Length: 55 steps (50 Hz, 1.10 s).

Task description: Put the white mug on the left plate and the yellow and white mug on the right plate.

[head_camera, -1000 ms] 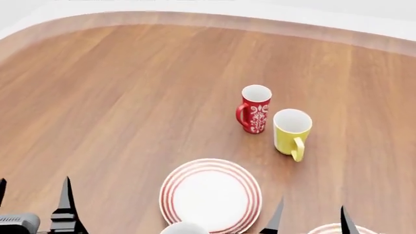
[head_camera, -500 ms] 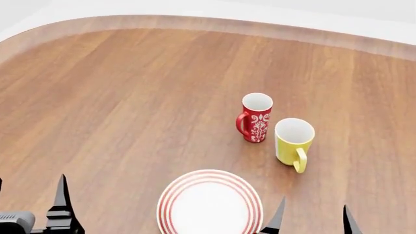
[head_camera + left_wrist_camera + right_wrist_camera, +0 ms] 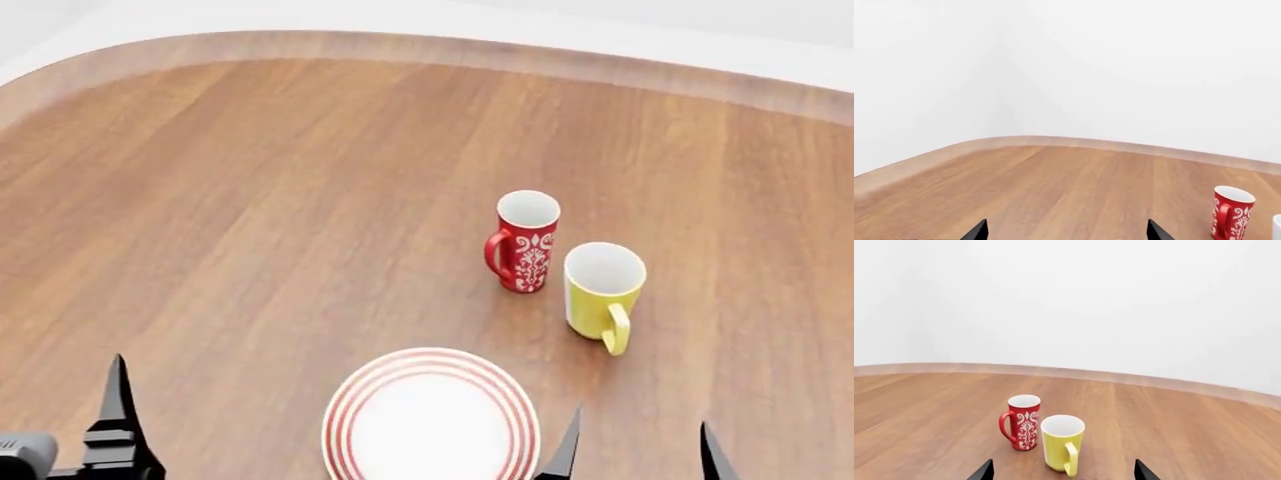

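The yellow and white mug (image 3: pixel 603 292) stands upright on the wooden surface (image 3: pixel 267 200), just beside a red patterned mug (image 3: pixel 525 240), with its handle turned toward the robot. One ringed plate (image 3: pixel 430 418) lies near the lower edge of the head view, nearer the robot than both mugs and bare; which plate of the pair it is cannot be told from here. The white mug and the second plate are out of sight in all three views.

The right end effector (image 3: pixel 638 455) sits low beside the plate with its fingers spread apart and nothing between them; its wrist camera looks straight at the two mugs. Only one finger of the left end effector (image 3: pixel 1064 231) shows in the head view, but its own camera shows two tips spread wide and empty.

The main risk is the closeness of the red mug: an approach from that side could knock it over or shove the yellow one. The handle facing the robot may also foul a finger and spin the mug. With the white mug unseen, reaching blindly could strike it.
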Motion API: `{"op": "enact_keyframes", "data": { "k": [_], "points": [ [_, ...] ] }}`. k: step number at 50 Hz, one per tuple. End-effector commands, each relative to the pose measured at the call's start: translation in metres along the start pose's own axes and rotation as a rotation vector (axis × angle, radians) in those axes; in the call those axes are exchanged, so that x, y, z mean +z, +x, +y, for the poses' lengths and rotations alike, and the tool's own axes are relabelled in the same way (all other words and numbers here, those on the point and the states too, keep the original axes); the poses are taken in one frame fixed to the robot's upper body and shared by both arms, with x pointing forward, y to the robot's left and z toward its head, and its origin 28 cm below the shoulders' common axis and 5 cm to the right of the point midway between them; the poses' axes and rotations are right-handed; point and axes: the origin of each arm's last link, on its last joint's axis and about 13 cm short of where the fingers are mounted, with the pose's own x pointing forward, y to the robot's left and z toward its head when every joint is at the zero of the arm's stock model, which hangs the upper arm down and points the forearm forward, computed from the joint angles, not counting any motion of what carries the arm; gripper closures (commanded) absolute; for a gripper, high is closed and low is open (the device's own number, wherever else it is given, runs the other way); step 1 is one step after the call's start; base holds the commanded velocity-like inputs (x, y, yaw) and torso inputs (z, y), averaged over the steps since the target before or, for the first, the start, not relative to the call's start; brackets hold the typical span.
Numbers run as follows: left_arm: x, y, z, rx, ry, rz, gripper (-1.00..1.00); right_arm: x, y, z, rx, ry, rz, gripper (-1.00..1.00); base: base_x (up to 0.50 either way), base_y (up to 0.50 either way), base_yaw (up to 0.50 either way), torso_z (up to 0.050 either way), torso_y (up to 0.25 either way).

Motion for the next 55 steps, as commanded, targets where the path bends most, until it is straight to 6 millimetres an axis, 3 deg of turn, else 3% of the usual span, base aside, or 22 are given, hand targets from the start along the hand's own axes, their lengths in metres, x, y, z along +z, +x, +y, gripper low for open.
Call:
{"op": "enact_keyframes", "data": {
  "k": [1,7,15,27,39,55],
  "points": [
    [0.002,-0.003,0.003,0.012,-0.006,-0.006,-1.00,0.016,-0.010,-0.011,0.058,-0.075,0.014,-1.00,0.00,0.00,0.00,0.000,0.000],
    [0.015,-0.007,0.006,0.011,-0.001,-0.062,-1.00,0.030,-0.015,-0.031,0.063,-0.158,0.038,-1.00,0.00,0.00,0.00,0.000,0.000],
    [0.037,-0.007,0.018,0.069,-0.050,-0.135,-1.00,0.036,-0.019,-0.040,0.090,-0.213,0.064,-1.00,0.00,0.00,0.00,0.000,0.000],
    [0.065,-0.022,0.035,0.156,-0.080,-0.212,-1.00,0.056,-0.028,-0.054,0.224,-0.265,0.100,-1.00,0.00,0.00,0.00,0.000,0.000],
    [0.072,-0.022,0.040,0.188,-0.095,-0.232,-1.00,0.072,-0.035,-0.063,0.346,-0.238,0.134,-1.00,0.00,0.00,0.00,0.000,0.000],
    [0.074,-0.022,0.042,0.196,-0.100,-0.234,-1.00,0.079,-0.049,-0.068,0.524,-0.260,0.178,-1.00,0.00,0.00,0.00,0.000,0.000]
  ]
}}
